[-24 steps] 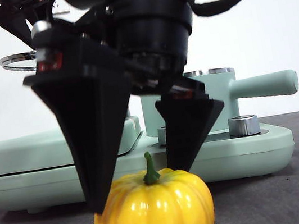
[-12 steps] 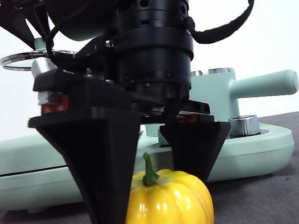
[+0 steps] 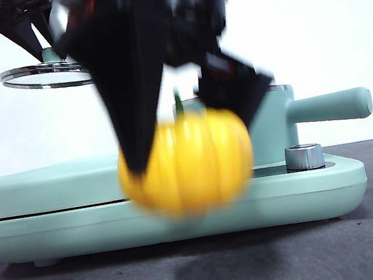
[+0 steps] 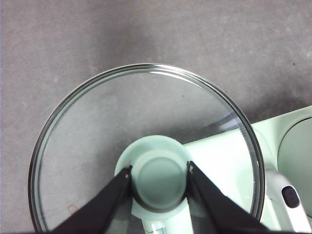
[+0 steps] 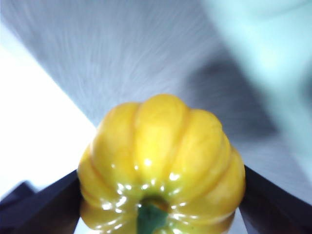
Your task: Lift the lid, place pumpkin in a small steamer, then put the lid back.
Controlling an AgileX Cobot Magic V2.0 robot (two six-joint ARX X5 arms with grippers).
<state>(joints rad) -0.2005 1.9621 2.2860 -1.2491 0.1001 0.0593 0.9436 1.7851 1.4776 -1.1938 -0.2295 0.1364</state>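
Note:
The yellow-orange ribbed pumpkin (image 3: 188,159) hangs in the air in front of the appliance, blurred by motion, with my right gripper (image 3: 184,122) shut on its sides. In the right wrist view the pumpkin (image 5: 161,161) fills the space between both jaws, green stem toward the camera. My left gripper (image 4: 158,175) is shut on the mint-green knob of the glass lid (image 4: 146,112), held high at the upper left of the front view, where the lid (image 3: 41,74) shows as a steel ring. The small steamer (image 3: 272,123) stands uncovered behind the pumpkin, its straight handle (image 3: 330,106) pointing right.
A wide flat mint-green base appliance (image 3: 58,224) spans the table, with a flat cover on its left half and a silver knob (image 3: 304,157) at the right. Dark grey table surface (image 3: 332,252) lies in front of it. A white wall is behind.
The right gripper closed on the pumpkin and lifted it a little way off the table. The left gripper and lid stayed in place.

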